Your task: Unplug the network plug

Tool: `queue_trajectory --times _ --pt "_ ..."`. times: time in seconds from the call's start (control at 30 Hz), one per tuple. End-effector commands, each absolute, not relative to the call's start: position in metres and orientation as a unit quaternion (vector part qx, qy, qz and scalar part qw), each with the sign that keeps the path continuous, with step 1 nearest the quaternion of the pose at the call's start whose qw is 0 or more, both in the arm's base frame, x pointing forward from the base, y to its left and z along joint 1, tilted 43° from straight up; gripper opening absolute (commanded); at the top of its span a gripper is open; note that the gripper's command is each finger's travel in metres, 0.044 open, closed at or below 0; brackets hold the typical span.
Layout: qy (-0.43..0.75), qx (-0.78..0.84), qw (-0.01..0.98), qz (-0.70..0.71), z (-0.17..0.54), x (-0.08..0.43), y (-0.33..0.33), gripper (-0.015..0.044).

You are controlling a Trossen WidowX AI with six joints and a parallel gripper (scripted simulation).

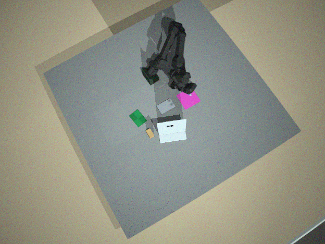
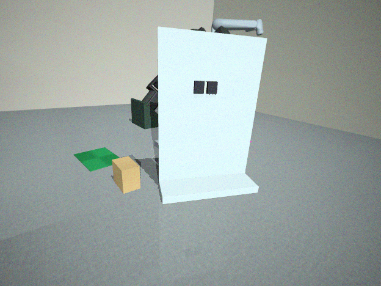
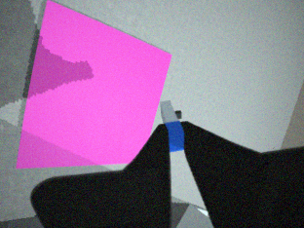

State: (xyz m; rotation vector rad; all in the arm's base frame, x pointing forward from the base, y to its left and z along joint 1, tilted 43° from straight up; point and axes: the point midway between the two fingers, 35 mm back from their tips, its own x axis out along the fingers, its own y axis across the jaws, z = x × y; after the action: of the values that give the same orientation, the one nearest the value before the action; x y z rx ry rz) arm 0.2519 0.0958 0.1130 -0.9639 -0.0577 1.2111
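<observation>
1. Grey tabletop (image 1: 223, 157) (image 2: 261, 239) (image 3: 234, 54), mottled and matt, set askew in the top view with beige floor (image 1: 39, 157) around it; the exterior view has plain beige walls (image 2: 92, 46) behind, meeting in a corner
2. The plug (image 1: 190, 94) (image 3: 175, 136) is out of the panel (image 1: 172, 125) (image 2: 209, 123), in the claw (image 1: 190, 92) (image 3: 172, 130), which is closed on its blue part, between two black fingers
3. In the wrist view the plug's long axis runs out past the fingertips, tilted slightly up and to the left, its grey end foremost; a small dark piece shows beside that end
4. That end appears beside the edge of the pink square (image 1: 188, 100) (image 2: 250, 142) (image 3: 107, 107); from above, the claw tip overlaps the square's near edge, but how high the plug is I cannot tell
5. The exterior view hides plug and claw behind the upright panel and leaves no pink in sight, yet shows two dark openings and the pale tube (image 2: 237, 24) above the top edge
6. The top view shows the black arm (image 1: 179, 44) folded over and the pale plate (image 1: 165, 106) between arm and panel; the green square (image 1: 137, 118) (image 2: 96, 158) and orange block (image 1: 149, 133) (image 2: 126, 175) show there and in the exterior view, not in the wrist one
</observation>
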Motion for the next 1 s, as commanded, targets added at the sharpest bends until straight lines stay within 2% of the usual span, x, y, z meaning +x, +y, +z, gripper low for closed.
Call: queue_trajectory --times 0.0,0.97 --pt "-0.028 -0.434 0.714 0.549 0.110 0.251 0.099 0.0000" --pt "-0.026 -0.435 0.713 0.550 0.085 0.250 0.121 0.0000"
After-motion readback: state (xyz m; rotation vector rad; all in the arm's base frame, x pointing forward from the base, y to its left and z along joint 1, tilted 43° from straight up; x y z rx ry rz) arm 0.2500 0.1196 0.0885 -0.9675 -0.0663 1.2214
